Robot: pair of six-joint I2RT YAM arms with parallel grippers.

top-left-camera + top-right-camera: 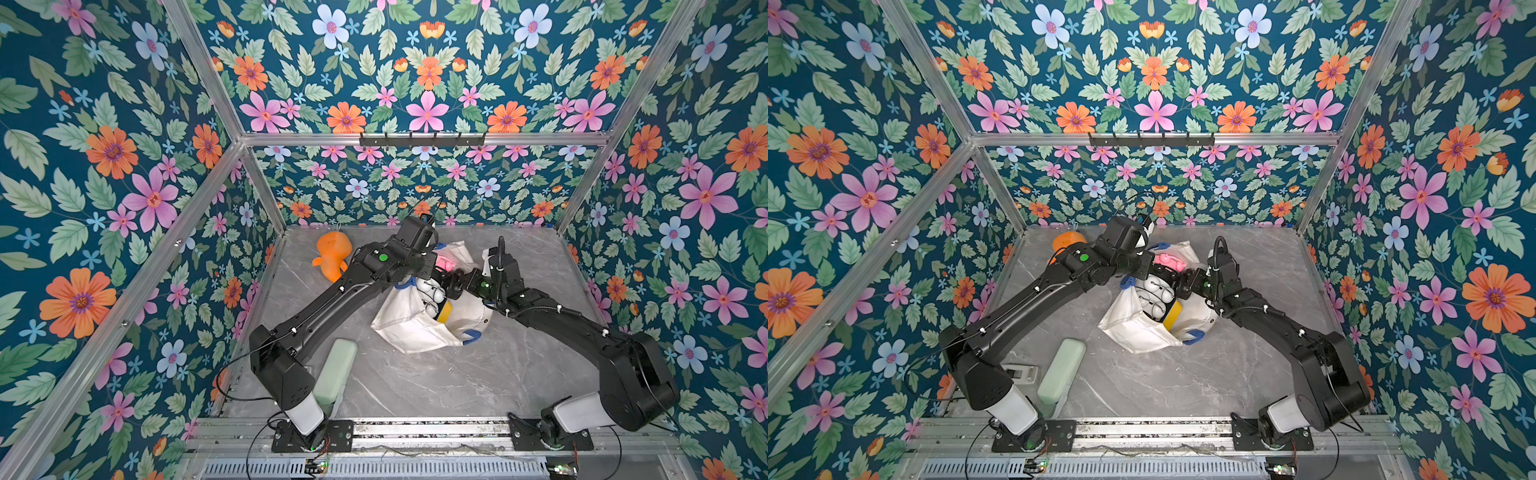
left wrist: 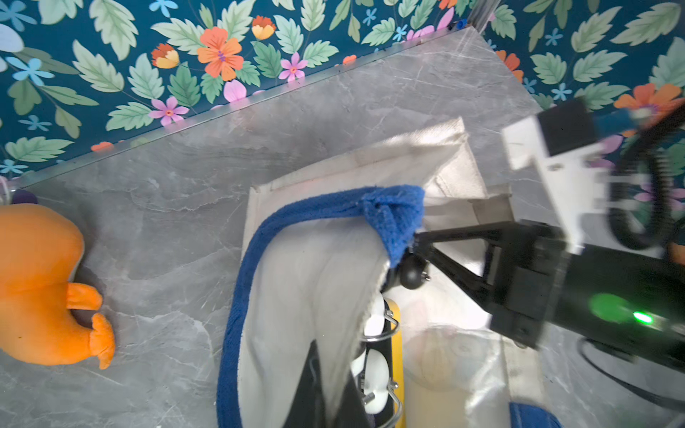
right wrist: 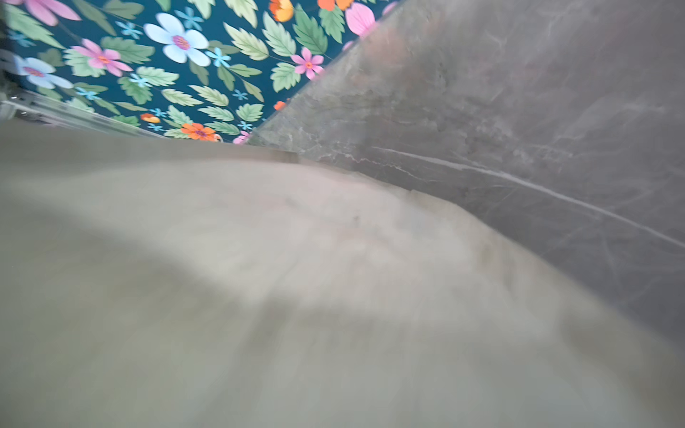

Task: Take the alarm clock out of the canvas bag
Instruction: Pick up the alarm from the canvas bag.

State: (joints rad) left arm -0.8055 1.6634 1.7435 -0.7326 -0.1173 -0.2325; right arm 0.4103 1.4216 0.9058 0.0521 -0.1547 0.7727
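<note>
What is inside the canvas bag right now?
Through the canvas bag's mouth: a pink item, white rounded pieces with wire, and a yellow-edged object. Anything deeper is covered by fabric.

I am logging: canvas bag (image 1: 411, 328), off-white woven cloth, matt; blue handle (image 2: 393, 215), fuzzy towelling; orange plush toy (image 1: 330, 253), soft nap; table (image 1: 457, 382), smooth marble-look; frame rail (image 1: 291, 139), brushed metal.

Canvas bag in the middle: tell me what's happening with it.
Both arms are working at the canvas bag, which lies slumped on the table. The left pincer is shut on its cloth wall; the right pincer is shut at a black thing in the bag. A yellow-and-white thing, likely the clock, sits in the bag's mouth.
</note>
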